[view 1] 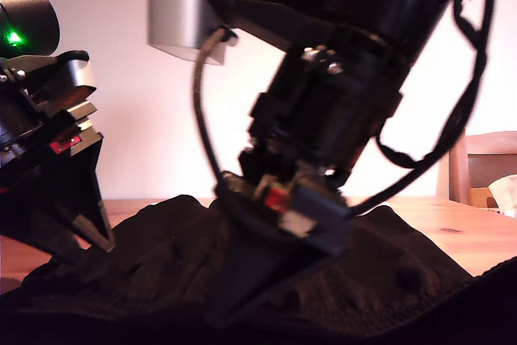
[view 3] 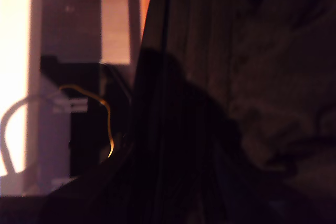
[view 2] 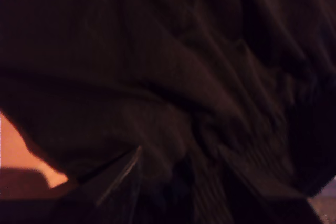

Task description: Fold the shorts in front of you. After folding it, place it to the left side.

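The black shorts (view 1: 380,272) lie bunched in a raised heap on the wooden table (view 1: 464,236). In the exterior view one arm's gripper (view 1: 238,300) presses point-down into the middle of the fabric. Another arm's gripper (view 1: 93,236) touches the heap's edge at that view's left. The wrist views do not show which arm is which. My first gripper (view 2: 178,166) has a wad of the shorts (view 2: 157,77) between its dark fingers (view 2: 123,179), with creases running into the gap. The second wrist view is mostly dark, with the shorts (view 3: 252,77) hanging across it and my second gripper's jaws hidden.
A wooden chair (view 1: 485,159) and something white (view 1: 505,191) stand beyond the table at the exterior view's right. Black cables (view 1: 460,111) loop off the middle arm. Past the cloth, the second wrist view shows a dark stand with a yellow wire (view 3: 107,124).
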